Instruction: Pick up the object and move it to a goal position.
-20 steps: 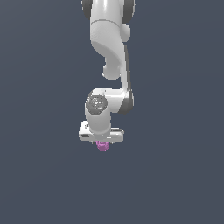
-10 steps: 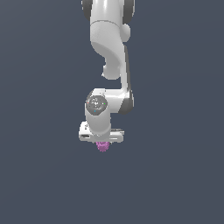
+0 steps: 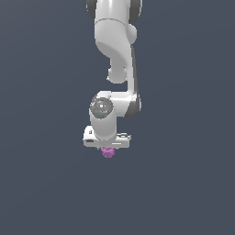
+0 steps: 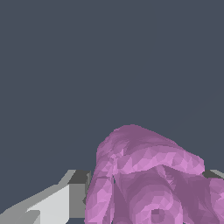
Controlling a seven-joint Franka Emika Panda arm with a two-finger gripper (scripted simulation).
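The object (image 3: 108,153) is a small purple-pink lumpy thing showing just under the white gripper (image 3: 108,150) in the exterior view. In the wrist view the object (image 4: 144,179) fills the lower part of the picture, rounded and lumpy, with one grey-white finger (image 4: 65,197) beside it and a bit of the other at the far edge. The gripper is shut on the object and holds it between the fingers. Most of the fingers are hidden behind the hand in the exterior view.
The white arm (image 3: 114,55) comes down from the top of the exterior view. Around it there is only a plain dark grey-blue surface (image 3: 46,183).
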